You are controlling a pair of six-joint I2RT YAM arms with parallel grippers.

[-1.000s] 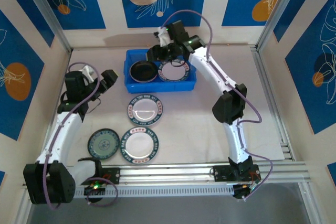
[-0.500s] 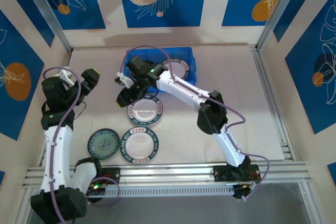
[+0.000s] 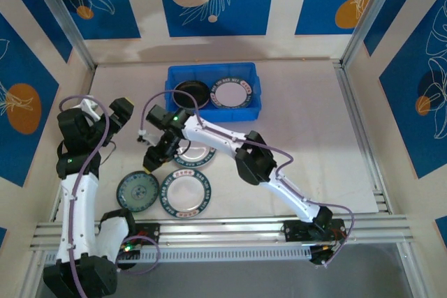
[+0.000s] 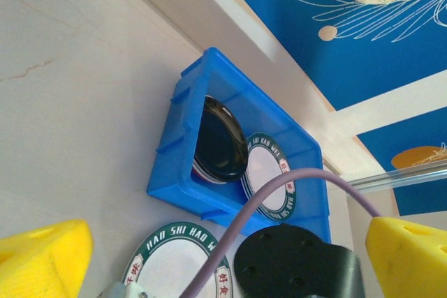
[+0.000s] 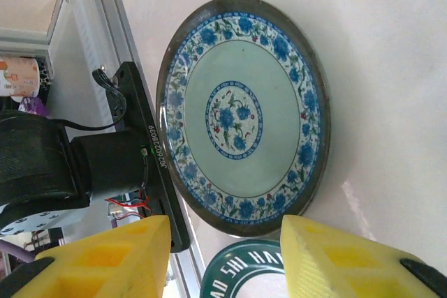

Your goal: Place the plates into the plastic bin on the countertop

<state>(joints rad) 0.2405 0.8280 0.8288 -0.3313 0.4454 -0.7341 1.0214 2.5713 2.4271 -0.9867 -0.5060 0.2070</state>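
Nearest, we see a blue-flowered plate (image 3: 137, 191) and a green-rimmed plate (image 3: 185, 193) on the countertop (image 3: 300, 102). Just beyond, the right gripper (image 3: 149, 161) hovers, jaws apart; the left gripper (image 3: 122, 109) is spread too. Farthest, the blue bin (image 3: 213, 114) holds a black plate (image 3: 191, 93) and a white plate (image 3: 232, 93).

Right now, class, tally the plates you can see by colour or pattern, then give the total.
White green-rimmed plates: 3
Black plate: 1
Blue floral plate: 1
Total: 5
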